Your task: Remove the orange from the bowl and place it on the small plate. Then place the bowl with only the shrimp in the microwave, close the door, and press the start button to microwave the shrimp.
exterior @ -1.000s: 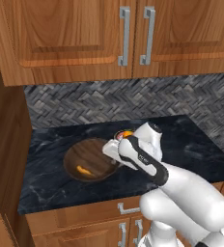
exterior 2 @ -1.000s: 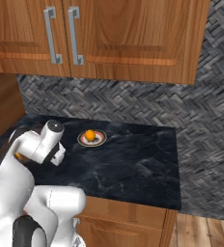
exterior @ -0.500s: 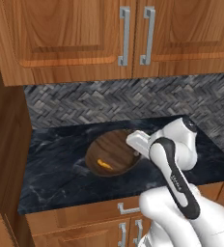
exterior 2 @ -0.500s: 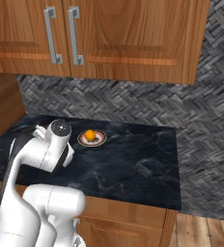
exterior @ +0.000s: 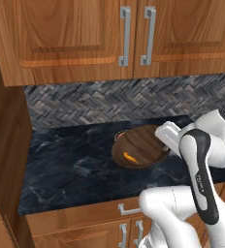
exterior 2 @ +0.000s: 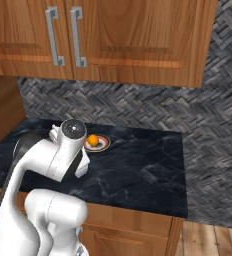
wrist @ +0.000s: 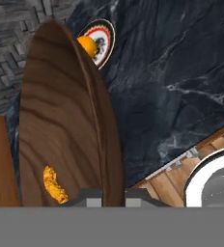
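the wooden bowl (exterior: pixel 139 147) sits above the dark counter (exterior: pixel 71 169), tilted a bit, carried by its right rim where the gripper (wrist: pixel 113 195) has it, one finger inside the wall and one outside, clamped on the thin rim as far as the hand view shows; the shrimp (exterior: pixel 130 158) lies loose on the bowl floor near the low side, the orange (exterior 2: pixel 93 140) is already on the small plate (exterior 2: pixel 104 145) further back by the backsplash, so the first part looks done. the bowl looks rigid, wood, probably light, not fragile, but the rim pinch is off centre so it likely wants to droop and twist in the fingers; smooth finish could slip. shrimp is small and free to slide, so keeping the bowl level matters more than grip force. microwave isn't visible from here, can't say which way it goes
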Controlling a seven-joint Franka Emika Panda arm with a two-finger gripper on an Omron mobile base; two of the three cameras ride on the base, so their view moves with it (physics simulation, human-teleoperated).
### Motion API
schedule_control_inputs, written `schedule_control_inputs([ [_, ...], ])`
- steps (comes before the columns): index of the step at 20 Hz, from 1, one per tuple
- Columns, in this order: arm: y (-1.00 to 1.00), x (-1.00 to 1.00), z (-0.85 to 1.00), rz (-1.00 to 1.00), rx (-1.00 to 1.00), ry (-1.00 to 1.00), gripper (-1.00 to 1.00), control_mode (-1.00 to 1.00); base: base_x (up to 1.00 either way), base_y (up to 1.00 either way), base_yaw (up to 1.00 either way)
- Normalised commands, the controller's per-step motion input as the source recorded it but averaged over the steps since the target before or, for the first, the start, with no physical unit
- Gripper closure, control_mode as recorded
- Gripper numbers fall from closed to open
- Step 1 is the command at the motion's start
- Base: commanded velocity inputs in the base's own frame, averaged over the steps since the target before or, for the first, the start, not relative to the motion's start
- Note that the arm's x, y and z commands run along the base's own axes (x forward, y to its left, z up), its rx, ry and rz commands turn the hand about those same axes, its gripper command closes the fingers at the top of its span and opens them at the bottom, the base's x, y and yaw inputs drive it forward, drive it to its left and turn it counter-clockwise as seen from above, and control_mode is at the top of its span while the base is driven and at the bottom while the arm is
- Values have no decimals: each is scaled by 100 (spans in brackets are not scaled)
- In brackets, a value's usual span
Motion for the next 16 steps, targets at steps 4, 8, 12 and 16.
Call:
schedule_control_inputs([
  [4,-13,-64,0,-12,4,-2,100,-100,0,0,0],
  [8,7,-51,0,-4,8,-3,100,-100,0,0,0],
  [12,-1,-14,5,0,9,-8,100,-100,0,0,0],
  [16,-1,1,-4,0,0,1,100,-100,0,0,0],
])
